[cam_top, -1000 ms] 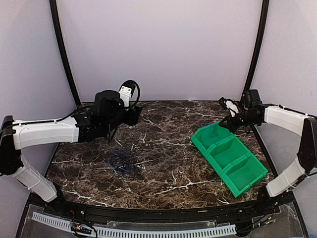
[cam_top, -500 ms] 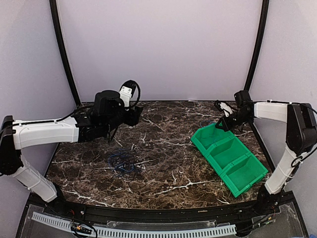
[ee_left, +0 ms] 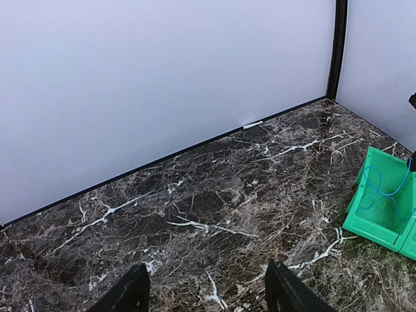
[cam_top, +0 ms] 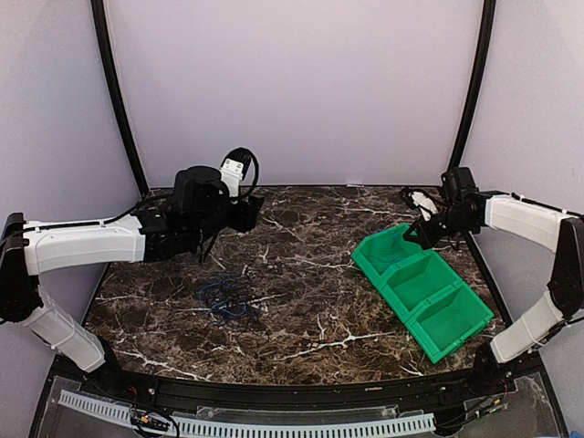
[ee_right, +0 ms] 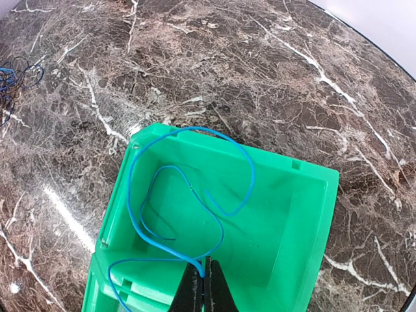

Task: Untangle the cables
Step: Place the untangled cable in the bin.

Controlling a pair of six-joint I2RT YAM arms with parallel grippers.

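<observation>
A tangle of blue and black cables [cam_top: 226, 300] lies on the marble table, left of centre; it also shows at the left edge of the right wrist view as the tangle [ee_right: 12, 77]. One blue cable [ee_right: 129, 199] loops inside the far compartment of the green bin [ee_right: 292, 214]. My right gripper [ee_right: 205, 266] is shut on that cable just above the compartment, seen from above as the right gripper [cam_top: 415, 228]. My left gripper [ee_left: 207, 276] hangs open over bare table at the back left, holding nothing, well above and behind the tangle.
The green bin [cam_top: 367, 262] has three compartments and sits slanted at the right of the table; its far end shows in the left wrist view as the bin [ee_left: 364, 224] with the blue cable [ee_left: 385, 192] in it. White walls and black corner posts enclose the back.
The right arm's gripper has stayed over the bin's far compartment, still gripping the blue cable. The left arm has not moved.
</observation>
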